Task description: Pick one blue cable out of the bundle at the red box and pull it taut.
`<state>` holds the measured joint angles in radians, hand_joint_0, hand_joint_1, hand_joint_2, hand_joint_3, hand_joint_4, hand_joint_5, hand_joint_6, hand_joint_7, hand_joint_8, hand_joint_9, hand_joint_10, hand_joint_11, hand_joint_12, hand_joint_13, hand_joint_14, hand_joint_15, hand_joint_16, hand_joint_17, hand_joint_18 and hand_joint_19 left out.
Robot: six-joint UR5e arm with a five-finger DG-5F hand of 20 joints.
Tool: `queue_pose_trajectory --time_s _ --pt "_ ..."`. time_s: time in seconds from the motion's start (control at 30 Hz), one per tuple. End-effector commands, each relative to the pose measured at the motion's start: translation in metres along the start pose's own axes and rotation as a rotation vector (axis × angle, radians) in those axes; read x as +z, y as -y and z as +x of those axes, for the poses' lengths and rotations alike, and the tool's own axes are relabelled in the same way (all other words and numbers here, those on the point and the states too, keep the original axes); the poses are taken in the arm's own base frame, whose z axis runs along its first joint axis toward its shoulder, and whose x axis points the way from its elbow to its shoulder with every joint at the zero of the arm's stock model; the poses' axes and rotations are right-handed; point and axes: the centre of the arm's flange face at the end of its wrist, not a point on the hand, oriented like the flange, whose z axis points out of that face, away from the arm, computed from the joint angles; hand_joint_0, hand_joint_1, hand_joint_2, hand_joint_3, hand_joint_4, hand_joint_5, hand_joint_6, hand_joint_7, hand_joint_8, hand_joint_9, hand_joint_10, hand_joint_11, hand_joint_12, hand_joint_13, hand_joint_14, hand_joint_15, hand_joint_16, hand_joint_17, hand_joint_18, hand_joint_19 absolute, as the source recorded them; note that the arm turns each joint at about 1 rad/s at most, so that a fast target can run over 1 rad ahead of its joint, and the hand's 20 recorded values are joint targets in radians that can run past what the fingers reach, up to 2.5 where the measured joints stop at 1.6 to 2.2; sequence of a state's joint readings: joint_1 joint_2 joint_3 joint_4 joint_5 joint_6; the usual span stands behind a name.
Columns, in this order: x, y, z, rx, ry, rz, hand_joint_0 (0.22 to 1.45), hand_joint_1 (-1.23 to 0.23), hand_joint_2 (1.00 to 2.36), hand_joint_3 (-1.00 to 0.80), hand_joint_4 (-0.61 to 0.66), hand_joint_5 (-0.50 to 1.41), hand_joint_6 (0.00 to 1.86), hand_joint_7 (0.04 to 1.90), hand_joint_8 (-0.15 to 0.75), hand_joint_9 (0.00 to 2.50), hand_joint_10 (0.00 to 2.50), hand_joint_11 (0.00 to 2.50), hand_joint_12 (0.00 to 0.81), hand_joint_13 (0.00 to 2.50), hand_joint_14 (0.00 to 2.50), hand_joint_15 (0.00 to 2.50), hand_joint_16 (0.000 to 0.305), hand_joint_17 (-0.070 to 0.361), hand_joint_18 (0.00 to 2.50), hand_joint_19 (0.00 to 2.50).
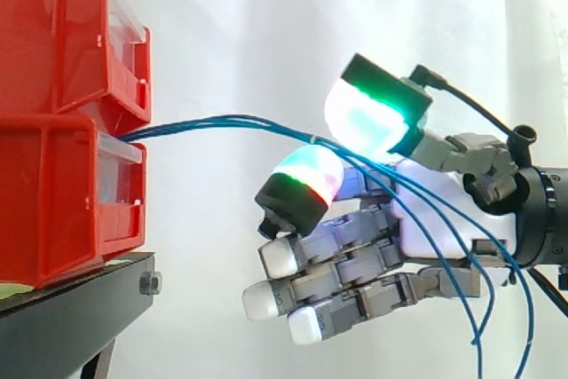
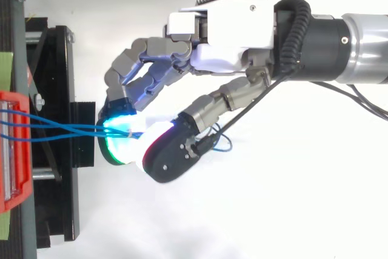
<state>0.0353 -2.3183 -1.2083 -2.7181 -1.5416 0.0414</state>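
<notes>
Blue cables run from the red box at frame left to mid-frame, where the robot hand pinches them between glowing pads, apparently securing a grip for pulling taut.

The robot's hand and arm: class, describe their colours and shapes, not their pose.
The hand has a white palm shell and grey, blocky fingers. Its fingertips are thick rounded pads, some black-backed, glowing white, cyan, green and red. The arm is silver behind a black wrist.
</notes>
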Motion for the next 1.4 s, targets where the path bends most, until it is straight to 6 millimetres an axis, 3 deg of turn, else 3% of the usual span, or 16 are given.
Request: queue_pose_trajectory --time_s 0.0,0.1,0.3,0.47,0.6,0.83,1.0,1.1,1.23,1.37 --pt "0.0003 -0.0008 -0.0001 -0.001 0.001 -0.002 0.51 -0.65 1.0 -0.5 0.11 -0.15 0.9 0.96 0.359 0.81 0.01 0.51 0.361 0.54 0.01 0.27 0.055 0.124 0.55 0.34" --pt "0.0003 -0.0008 -0.0001 -0.001 0.001 -0.002 0.57 -0.61 1.0 -0.49 0.1 -0.14 0.89 1.01 0.346 0.83 0.01 0.5 0.34 0.55 0.01 0.28 0.051 0.115 0.53 0.36" --pt "0.0001 -0.0007 -0.0001 -0.001 0.001 0.0 0.59 -0.75 1.01 -0.17 0.13 -0.14 0.91 1.1 0.365 0.86 0.01 0.54 0.354 0.6 0.01 0.29 0.054 0.122 0.59 0.34" --pt "0.0003 -0.0006 0.0011 -0.001 0.0 0.0 0.64 -0.82 1.02 -0.07 0.03 -0.15 0.94 1.16 0.355 0.85 0.01 0.55 0.345 0.61 0.01 0.3 0.052 0.118 0.61 0.34" --pt "0.0003 -0.0006 0.0011 -0.001 0.0 0.0 0.67 -0.85 1.02 -0.13 -0.01 -0.17 0.95 1.08 0.335 0.79 0.01 0.55 0.341 0.6 0.01 0.29 0.051 0.116 0.6 0.32" --pt "0.0005 -0.0012 0.0011 -0.001 0.0 0.0 0.73 -0.89 1.0 -0.5 0.03 -0.18 0.91 0.97 0.313 0.66 0.01 0.44 0.352 0.49 0.01 0.22 0.052 0.117 0.56 0.26" --pt "-0.0003 -0.0006 0.0012 -0.002 -0.001 0.011 0.77 -0.89 1.0 -0.5 0.02 -0.19 0.9 0.97 0.308 0.64 0.01 0.43 0.359 0.47 0.01 0.19 0.053 0.118 0.56 0.23" --pt "0.0003 -0.0019 0.0013 -0.002 -0.001 0.009 0.72 -0.87 1.0 -0.5 0.09 -0.19 0.9 0.92 0.309 0.64 0.01 0.43 0.359 0.47 0.01 0.2 0.052 0.118 0.55 0.24" --pt "0.0015 -0.004 0.0012 -0.002 0.0 0.005 0.53 -0.74 1.0 -0.5 0.14 -0.18 0.89 0.93 0.345 0.67 0.01 0.44 0.378 0.46 0.01 0.23 0.056 0.126 0.52 0.31" --pt "0.0015 -0.004 0.0012 -0.002 0.0 0.005 0.51 -0.67 1.0 -0.5 0.14 -0.17 0.89 0.95 0.364 0.71 0.01 0.43 0.386 0.49 0.01 0.24 0.057 0.129 0.53 0.32"
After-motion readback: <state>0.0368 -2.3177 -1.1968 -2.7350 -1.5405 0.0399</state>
